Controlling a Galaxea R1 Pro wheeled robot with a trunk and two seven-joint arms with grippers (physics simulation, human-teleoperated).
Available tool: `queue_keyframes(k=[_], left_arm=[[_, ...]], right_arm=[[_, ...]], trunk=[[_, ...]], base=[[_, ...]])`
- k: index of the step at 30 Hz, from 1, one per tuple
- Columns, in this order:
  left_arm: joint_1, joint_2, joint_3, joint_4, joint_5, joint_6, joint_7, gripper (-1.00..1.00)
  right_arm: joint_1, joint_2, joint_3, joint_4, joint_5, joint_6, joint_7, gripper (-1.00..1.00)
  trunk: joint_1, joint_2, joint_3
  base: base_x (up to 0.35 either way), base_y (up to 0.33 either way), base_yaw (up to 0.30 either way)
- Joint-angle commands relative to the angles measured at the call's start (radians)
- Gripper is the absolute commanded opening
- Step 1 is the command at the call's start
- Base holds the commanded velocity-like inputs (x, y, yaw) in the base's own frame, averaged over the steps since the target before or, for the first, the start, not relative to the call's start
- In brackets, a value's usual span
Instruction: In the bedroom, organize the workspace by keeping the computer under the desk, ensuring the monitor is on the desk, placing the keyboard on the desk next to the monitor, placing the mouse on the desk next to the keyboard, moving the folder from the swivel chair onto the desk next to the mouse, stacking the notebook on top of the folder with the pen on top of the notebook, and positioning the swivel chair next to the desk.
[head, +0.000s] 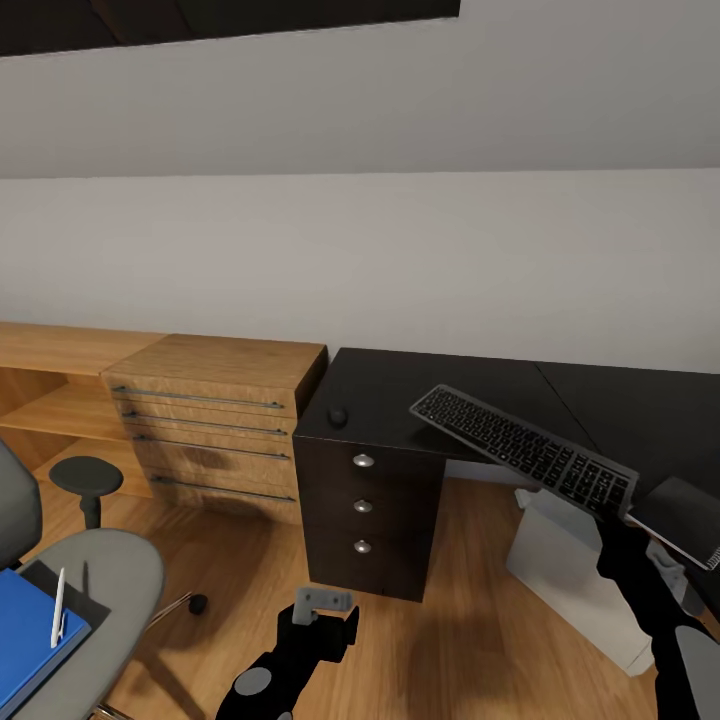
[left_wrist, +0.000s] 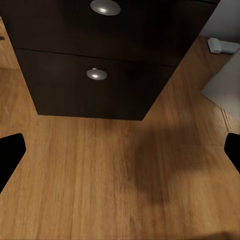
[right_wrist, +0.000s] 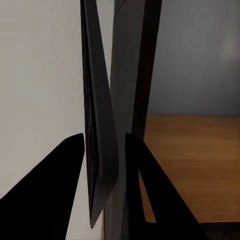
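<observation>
My right gripper (head: 622, 528) (right_wrist: 103, 172) is shut on one end of the black keyboard (head: 520, 446) (right_wrist: 97, 125) and holds it tilted in the air over the black desk (head: 400, 385). The small dark mouse (head: 338, 416) sits on the desk's left corner. The light grey computer (head: 565, 565) stands under the desk. At the lower left, the blue folder (head: 25, 640) lies on the swivel chair (head: 115, 575) with the whitish pen (head: 58, 607) on it. A thin dark rectangle (head: 75, 592) shows behind the folder; I cannot tell whether it is the notebook. My left gripper (head: 322, 608) (left_wrist: 120, 160) hangs open over the floor. The monitor is out of view.
The desk's black drawer pedestal (head: 365, 515) (left_wrist: 95, 75) stands just ahead of my left gripper. A light wooden drawer unit (head: 215, 420) sits to its left against the wall. A dark flat slab with a pale ribbed edge (head: 680, 518) lies at the desk's edge beside my right gripper.
</observation>
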Motion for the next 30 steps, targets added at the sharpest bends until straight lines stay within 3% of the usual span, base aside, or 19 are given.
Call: queue_keyframes(k=[1, 9, 11, 17, 22, 26, 28, 30], left_arm=[[-0.001, 0.000, -0.002, -0.001, 0.011, 0.003, 0.009, 1.00], [-0.001, 0.000, -0.002, -0.001, 0.011, 0.003, 0.009, 1.00], [-0.001, 0.000, -0.002, -0.001, 0.012, 0.003, 0.009, 1.00], [-0.001, -0.001, -0.004, 0.009, 0.012, 0.003, 0.009, 1.00], [-0.001, -0.004, -0.006, 0.043, 0.012, 0.002, 0.009, 1.00], [-0.001, -0.004, -0.006, 0.050, 0.012, 0.002, 0.009, 1.00], [-0.001, -0.004, -0.005, 0.052, 0.012, 0.002, 0.009, 1.00], [-0.001, -0.004, -0.005, 0.052, 0.012, 0.002, 0.009, 1.00]], right_arm=[[-0.001, 0.001, -0.002, -0.001, -0.001, 0.007, 0.001, -1.00], [0.000, 0.014, -0.002, -0.007, 0.021, 0.005, 0.001, -1.00], [0.000, 0.038, -0.002, -0.030, 0.060, 0.003, 0.001, -1.00], [0.001, 0.151, -0.004, -0.100, 0.196, -0.005, 0.006, -1.00], [0.001, 0.184, 0.025, -0.109, 0.221, -0.017, 0.002, -1.00], [0.001, 0.185, 0.137, -0.137, 0.223, -0.100, -0.037, -1.00], [0.001, 0.185, 0.280, -0.181, 0.215, -0.288, -0.152, -1.00], [-0.001, 0.185, 0.377, -0.197, 0.208, -0.427, -0.213, -1.00]], trunk=[[0.000, 0.000, -0.001], [0.000, 0.000, -0.001], [0.000, 0.000, -0.001], [0.000, 0.000, -0.001], [0.000, 0.000, -0.001], [0.000, 0.000, -0.001], [0.000, 0.000, -0.001], [0.000, 0.000, -0.001]], base=[[0.000, 0.000, 0.000], [0.000, 0.000, 0.000], [0.000, 0.000, 0.000], [0.000, 0.000, 0.000], [0.000, 0.000, 0.000], [0.000, 0.000, 0.000], [0.000, 0.000, 0.000], [0.000, 0.000, 0.000]])
